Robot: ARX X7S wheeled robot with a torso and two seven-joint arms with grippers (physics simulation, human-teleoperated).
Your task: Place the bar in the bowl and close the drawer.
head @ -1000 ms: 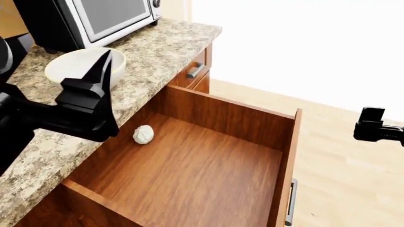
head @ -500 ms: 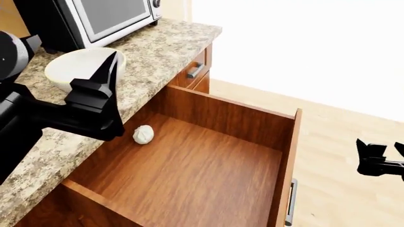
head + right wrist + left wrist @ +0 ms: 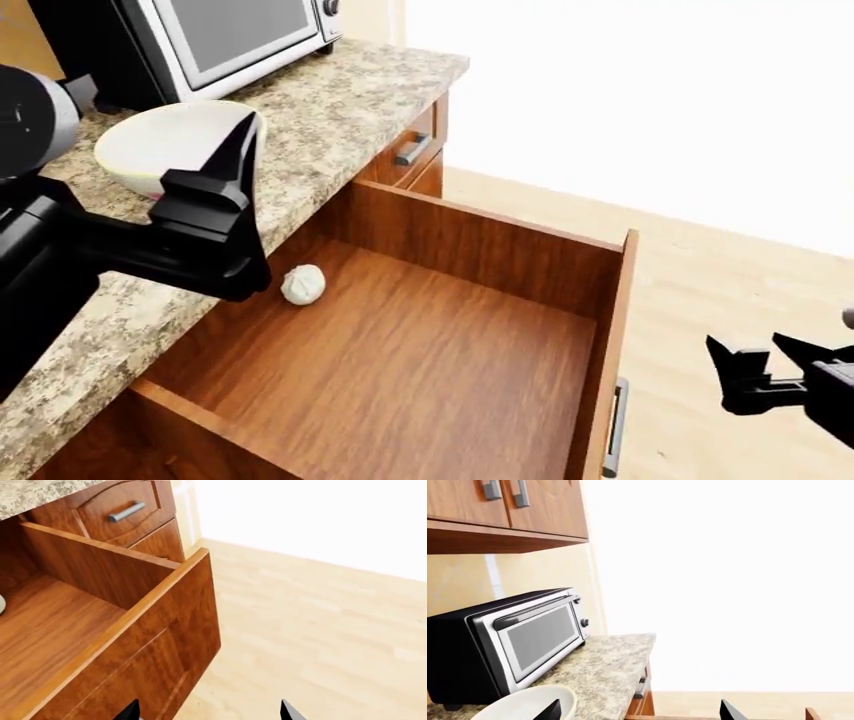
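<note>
Left pincer [image 3: 240, 200], prongs apart, hovers by the bowl [image 3: 154, 145] near the open drawer [image 3: 441, 350]; right pincer [image 3: 761, 375] gapes beyond its front.

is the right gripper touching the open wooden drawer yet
Apart. In the head view the right gripper hangs open over the floor, with a strip of light floor showing between its fingertips and the front of the reddish-brown wooden drawer.

Toaster oven [image 3: 200, 40] on granite counter [image 3: 340, 100]; wood floor [image 3: 320, 630].
</note>
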